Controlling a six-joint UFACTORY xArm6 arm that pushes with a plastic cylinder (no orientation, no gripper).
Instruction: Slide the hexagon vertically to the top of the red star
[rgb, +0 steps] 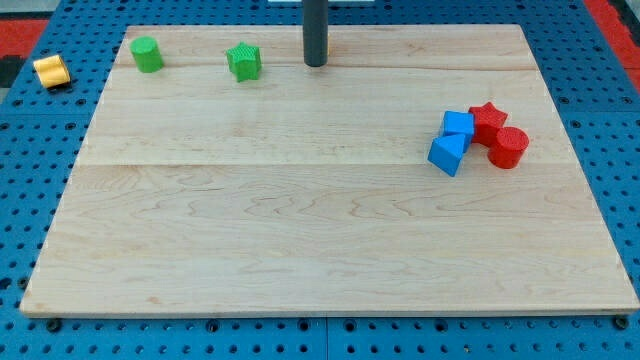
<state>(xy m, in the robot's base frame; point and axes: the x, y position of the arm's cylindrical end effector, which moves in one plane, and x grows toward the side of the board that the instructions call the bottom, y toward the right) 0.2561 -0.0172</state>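
Up at the far edge, my tip (315, 65) touches no block, right of the green star (243, 62); the red star (487, 121) sits far right.

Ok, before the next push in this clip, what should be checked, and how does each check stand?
1. Hexagon found: cannot tell. A yellow block lies off the board at the view's left, shape unclear; an orange sliver peeks from behind the rod.
2. Red star located: ok, at the view's right.
3. Spot above the red star free: ok.
4. Red star's neighbours noted: ok; a blue cube and a red cylinder crowd it.
5. My tip against the hexagon: cannot tell; it sits at the view's top.
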